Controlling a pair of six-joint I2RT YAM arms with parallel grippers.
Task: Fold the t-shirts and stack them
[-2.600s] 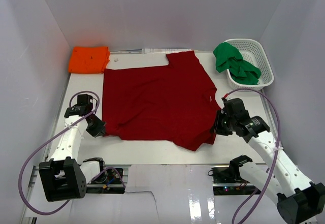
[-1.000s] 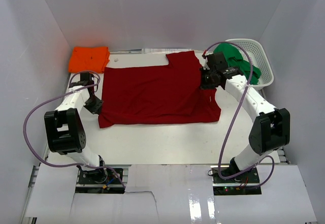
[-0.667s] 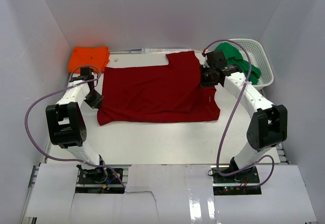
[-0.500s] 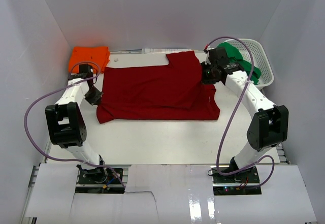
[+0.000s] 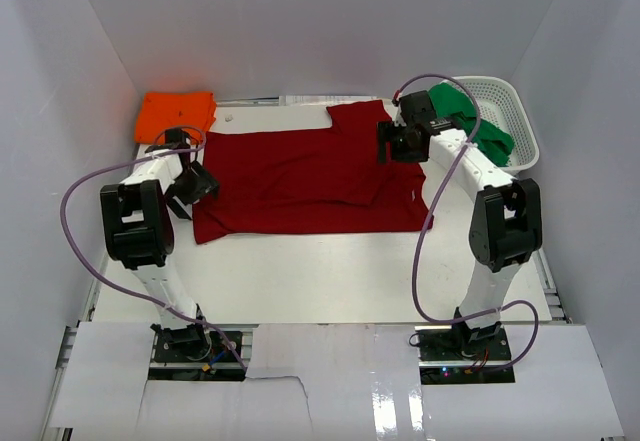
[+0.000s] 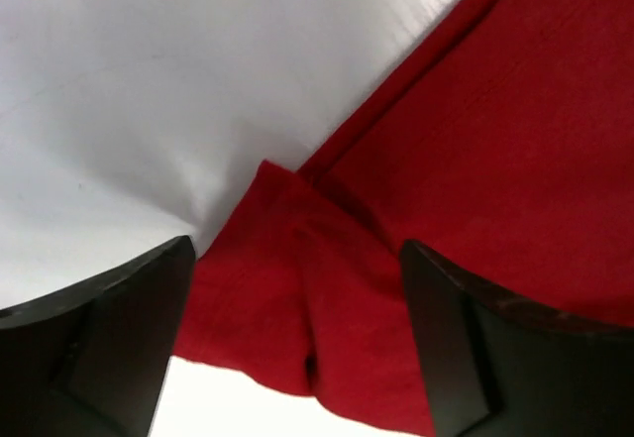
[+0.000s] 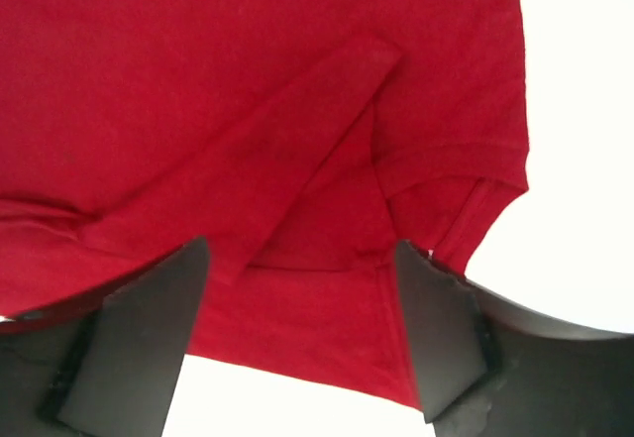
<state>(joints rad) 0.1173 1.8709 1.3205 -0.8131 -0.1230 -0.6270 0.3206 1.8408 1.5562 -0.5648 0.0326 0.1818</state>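
Folding dark red cloth t-shirt (image 5: 300,186): one lengthwise fold down, by looks. Hovering at left and right ends with left gripper (image 5: 201,184), right gripper (image 5: 390,145), both agape, empty. Next: regrip ends, fold across.

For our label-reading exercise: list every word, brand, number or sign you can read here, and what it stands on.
None can be read.
No print shows on the dark red cloth t-shirt, bright orange folded t-shirt, green t-shirt or white plastic lattice basket.
The white sheet at the table's far edge: too small to tell.
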